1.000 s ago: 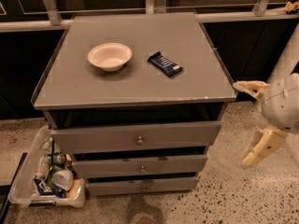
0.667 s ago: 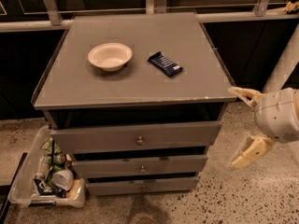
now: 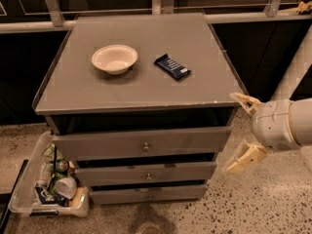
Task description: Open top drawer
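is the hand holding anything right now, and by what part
Nothing is held. The hand hangs open right of the grey cabinet, clear of the wide grey top drawer.

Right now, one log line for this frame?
gripper open, right of cabinet | top drawer knob not gripped | bowl, snack bar on cabinet top

A white bowl (image 3: 114,58) is sitting left of centre on the grey tabletop (image 3: 146,89). A dark blue snack bar (image 3: 172,66) is lying just to its right, not touching it. Two lower drawers (image 3: 146,172) are showing small knobs. A clear bin (image 3: 22,199) is resting on the speckled floor (image 3: 263,204) at lower left, holding a white cup (image 3: 66,186) and wrappers. The hand (image 3: 243,130) is hovering off the tabletop's right front corner, fingers (image 3: 246,101) spread wide.
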`<state>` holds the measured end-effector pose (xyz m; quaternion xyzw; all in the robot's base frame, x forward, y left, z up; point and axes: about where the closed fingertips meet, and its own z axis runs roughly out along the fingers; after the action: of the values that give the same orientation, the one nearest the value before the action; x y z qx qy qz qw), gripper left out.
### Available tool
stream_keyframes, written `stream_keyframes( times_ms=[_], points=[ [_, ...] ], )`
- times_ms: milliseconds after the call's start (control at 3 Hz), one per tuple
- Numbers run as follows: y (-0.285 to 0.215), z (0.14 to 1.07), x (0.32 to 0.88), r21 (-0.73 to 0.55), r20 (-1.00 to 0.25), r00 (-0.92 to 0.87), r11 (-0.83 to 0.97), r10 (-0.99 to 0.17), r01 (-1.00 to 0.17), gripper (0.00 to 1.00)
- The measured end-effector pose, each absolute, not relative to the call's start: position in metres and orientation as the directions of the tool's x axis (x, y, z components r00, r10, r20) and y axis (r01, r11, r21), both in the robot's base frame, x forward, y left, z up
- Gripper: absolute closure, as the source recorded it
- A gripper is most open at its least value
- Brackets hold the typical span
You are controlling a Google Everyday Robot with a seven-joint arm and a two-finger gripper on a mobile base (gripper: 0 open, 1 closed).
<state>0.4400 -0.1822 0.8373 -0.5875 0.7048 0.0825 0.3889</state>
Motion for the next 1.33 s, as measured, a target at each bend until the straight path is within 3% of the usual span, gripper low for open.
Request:
stream_keyframes(
  times_ms=[1333],
  points=[
    [-0.157,0.753,0.464,-0.213,-0.698,-0.096,0.334,-0.71,-0.918,0.0]
  ],
)
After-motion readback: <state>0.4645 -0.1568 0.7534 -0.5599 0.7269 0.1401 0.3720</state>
